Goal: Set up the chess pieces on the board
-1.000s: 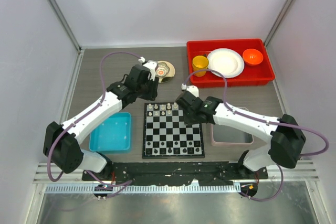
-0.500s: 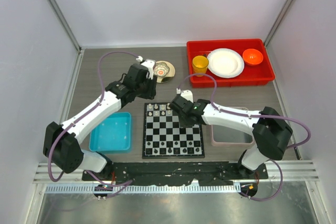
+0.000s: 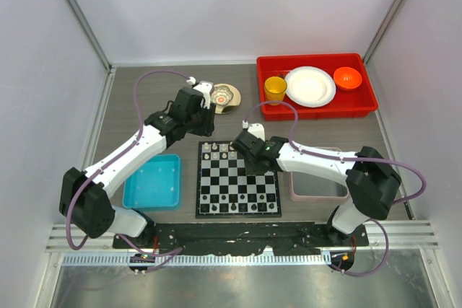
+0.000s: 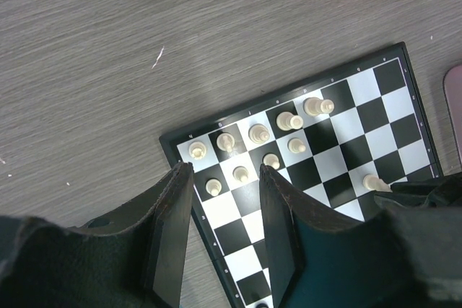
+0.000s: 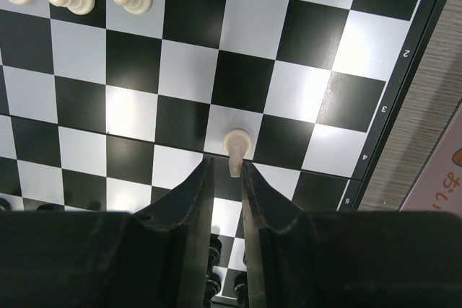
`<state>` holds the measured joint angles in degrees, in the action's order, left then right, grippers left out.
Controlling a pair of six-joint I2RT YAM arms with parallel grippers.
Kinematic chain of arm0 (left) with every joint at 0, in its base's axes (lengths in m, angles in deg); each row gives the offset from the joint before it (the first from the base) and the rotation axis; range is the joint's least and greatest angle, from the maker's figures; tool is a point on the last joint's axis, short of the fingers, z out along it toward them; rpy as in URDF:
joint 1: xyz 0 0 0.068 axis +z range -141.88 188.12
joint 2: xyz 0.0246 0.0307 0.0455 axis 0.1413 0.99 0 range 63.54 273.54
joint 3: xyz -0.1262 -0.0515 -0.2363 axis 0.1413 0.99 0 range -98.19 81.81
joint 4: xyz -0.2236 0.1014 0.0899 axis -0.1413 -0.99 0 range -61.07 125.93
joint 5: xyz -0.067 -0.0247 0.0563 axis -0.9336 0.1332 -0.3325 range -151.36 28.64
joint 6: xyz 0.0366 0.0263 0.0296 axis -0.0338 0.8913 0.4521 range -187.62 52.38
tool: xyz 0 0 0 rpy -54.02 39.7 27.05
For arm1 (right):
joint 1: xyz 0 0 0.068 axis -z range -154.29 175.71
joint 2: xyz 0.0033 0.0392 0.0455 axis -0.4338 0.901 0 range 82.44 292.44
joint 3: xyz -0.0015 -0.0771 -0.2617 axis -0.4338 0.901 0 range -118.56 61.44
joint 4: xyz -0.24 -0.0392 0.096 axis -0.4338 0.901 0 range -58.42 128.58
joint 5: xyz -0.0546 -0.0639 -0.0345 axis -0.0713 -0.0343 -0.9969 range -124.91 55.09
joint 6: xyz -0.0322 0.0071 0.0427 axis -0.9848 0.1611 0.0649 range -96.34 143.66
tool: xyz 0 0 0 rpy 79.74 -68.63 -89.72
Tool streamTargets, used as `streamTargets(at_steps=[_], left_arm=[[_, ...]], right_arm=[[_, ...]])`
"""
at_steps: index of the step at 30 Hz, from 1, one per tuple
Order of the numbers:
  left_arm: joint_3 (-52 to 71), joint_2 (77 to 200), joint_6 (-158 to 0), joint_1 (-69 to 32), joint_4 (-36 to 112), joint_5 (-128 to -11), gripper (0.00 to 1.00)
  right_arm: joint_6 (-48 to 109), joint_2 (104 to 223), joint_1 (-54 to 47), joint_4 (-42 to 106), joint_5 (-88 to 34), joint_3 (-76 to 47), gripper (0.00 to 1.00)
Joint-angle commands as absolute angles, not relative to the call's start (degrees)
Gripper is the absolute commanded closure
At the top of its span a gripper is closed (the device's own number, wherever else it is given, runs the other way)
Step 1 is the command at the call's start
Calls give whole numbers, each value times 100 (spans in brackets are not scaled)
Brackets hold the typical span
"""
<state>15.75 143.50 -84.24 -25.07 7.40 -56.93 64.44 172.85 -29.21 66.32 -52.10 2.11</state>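
Note:
The board lies between the arms. Several cream chess pieces stand in its two far rows at the left; they also show in the left wrist view. Black pieces fill the near rows. My right gripper is low over the board. Its jaws are a narrow gap apart round the top of one cream piece on a white square. The right finger touches the piece; a slit shows on the left. My left gripper hovers open and empty above the board's far-left corner.
A blue bin sits left of the board and a pink tray sits right of it. A red tray at the back right holds a plate, a yellow cup and an orange bowl. A gold dish lies behind the board.
My right gripper moved down and slightly left over the board in the last second, and is still moving. The left arm has barely moved.

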Motion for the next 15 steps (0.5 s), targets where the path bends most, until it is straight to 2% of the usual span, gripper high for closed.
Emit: streamTargets(at_steps=[1, 9, 15], left_arm=[[1581, 14168, -8502, -2466, 956, -5758, 55], [1554, 14185, -8528, -2527, 1018, -6057, 55], [1580, 14203, -8467, -3037, 1027, -5943, 55]], right_arm=[[6602, 16946, -2966, 6454, -5512, 194, 72], [7269, 15165, -2546, 7086, -6602, 308, 63], [7394, 13949, -1298, 7605, -6541, 721, 62]])
